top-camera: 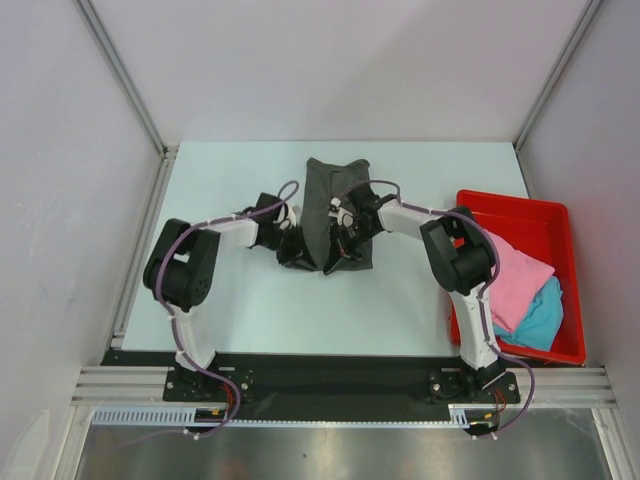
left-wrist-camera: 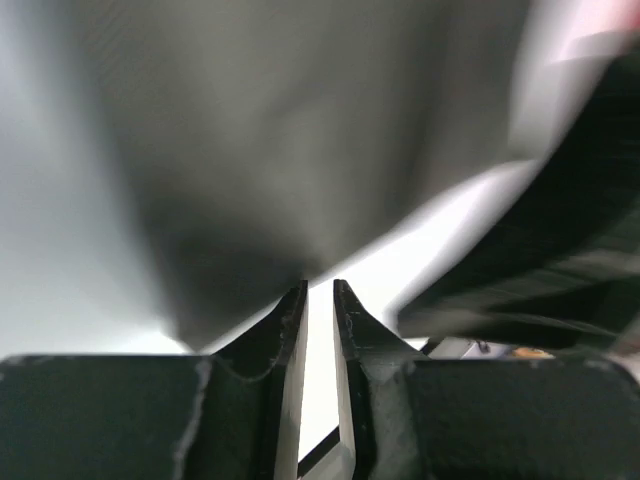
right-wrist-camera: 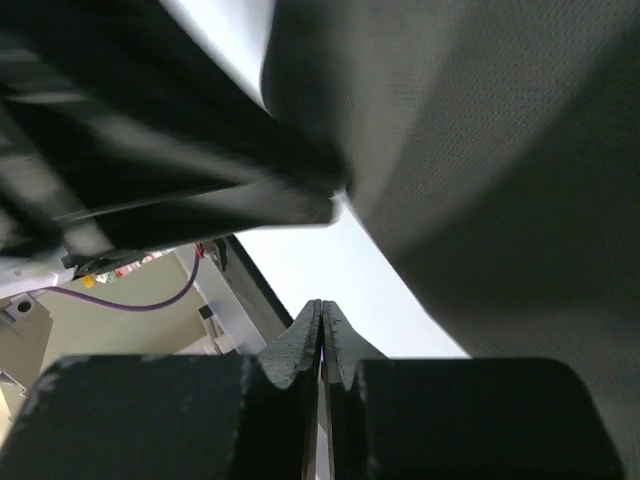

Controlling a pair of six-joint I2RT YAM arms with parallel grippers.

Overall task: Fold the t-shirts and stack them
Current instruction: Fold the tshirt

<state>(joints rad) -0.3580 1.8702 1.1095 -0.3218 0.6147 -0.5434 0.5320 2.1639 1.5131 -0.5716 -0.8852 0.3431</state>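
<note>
The dark charcoal-grey t-shirt point(top-camera: 335, 190) lies folded into a narrow strip on the table's middle. My left gripper point(top-camera: 300, 252) is at its near left edge. In the left wrist view my left gripper point(left-wrist-camera: 318, 286) has its jaws a narrow gap apart with only table between them, and the shirt point(left-wrist-camera: 300, 130) is just ahead of the left fingertip. My right gripper point(top-camera: 348, 236) is over the shirt's near part. In the right wrist view my right gripper point(right-wrist-camera: 322, 303) is shut and empty, with the shirt point(right-wrist-camera: 500, 150) to its upper right. The pink t-shirt point(top-camera: 520, 275) and the turquoise-blue t-shirt point(top-camera: 540, 315) lie in the tray.
The red plastic tray point(top-camera: 510, 200) stands at the table's right side, beside the right arm's base. The two grippers are close together over the shirt. The other arm shows as a blurred dark shape in each wrist view point(left-wrist-camera: 560, 250) point(right-wrist-camera: 150, 150).
</note>
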